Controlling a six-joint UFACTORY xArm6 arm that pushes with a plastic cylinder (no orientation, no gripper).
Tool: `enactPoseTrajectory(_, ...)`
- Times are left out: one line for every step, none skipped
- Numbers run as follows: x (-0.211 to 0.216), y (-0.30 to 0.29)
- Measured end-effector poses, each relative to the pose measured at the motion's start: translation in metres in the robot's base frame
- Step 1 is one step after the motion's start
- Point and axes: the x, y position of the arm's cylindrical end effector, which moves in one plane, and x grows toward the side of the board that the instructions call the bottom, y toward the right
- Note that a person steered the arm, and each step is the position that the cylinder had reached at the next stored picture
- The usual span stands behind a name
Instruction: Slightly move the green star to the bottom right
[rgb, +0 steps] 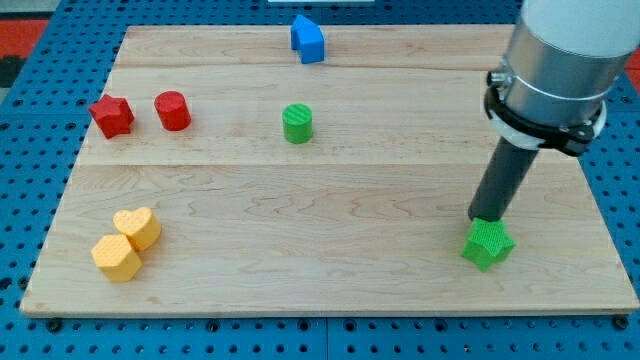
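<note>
Here, my tip (484, 217) touches the green star (488, 244) at its 12 o'clock edge, low on the wooden board's (330, 270) right side. I carry no pincer, just a rod. Best nudge briefly toward 4 o'clock; the ridged plastic star slides easily.

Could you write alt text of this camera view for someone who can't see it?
My tip touches the green star from above-left, near the wooden board's bottom right. Elsewhere sit a green cylinder, two blue blocks, two red blocks and two yellow blocks.
</note>
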Motion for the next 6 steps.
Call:
enactPoseTrajectory(0.013,-0.007)
enactPoseTrajectory(-0.012,-0.033)
enactPoseTrajectory(0.022,-0.054)
enactPoseTrajectory(0.038,-0.056)
enactPoseTrajectory(0.043,-0.028)
enactPoseTrajectory(0.004,-0.111)
